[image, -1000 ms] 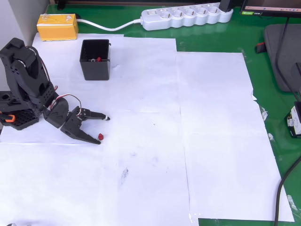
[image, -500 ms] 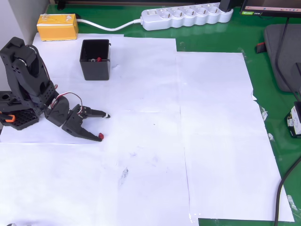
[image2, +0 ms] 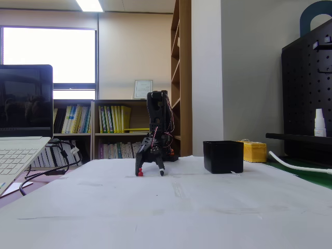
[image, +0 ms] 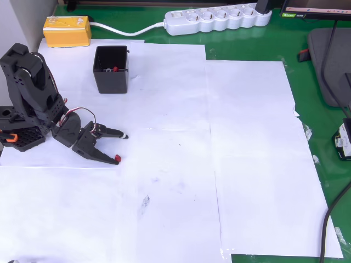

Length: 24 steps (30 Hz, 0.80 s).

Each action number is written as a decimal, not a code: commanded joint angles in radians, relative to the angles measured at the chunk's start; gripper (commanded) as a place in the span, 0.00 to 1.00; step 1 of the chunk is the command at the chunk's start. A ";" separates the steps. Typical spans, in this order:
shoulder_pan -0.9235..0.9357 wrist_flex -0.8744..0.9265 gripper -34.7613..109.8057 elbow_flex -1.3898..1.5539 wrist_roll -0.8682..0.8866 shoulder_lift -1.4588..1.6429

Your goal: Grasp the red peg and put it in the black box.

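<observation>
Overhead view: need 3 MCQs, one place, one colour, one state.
1. Where is the red peg?
A. at the tip of one claw finger
B. on the power strip
C. on the yellow block

2. What colour is the block behind the black box?
A. blue
B. yellow
C. white

3. The claw is:
A. open
B. shut on the box
C. shut on the block

Answers:
1 A, the peg sits at the tip of the lower finger in the overhead view.
2 B, it is plainly yellow.
3 A, the fingers stand spread apart.
</observation>
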 commanded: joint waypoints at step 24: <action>0.014 0.009 0.39 -0.008 -0.031 0.006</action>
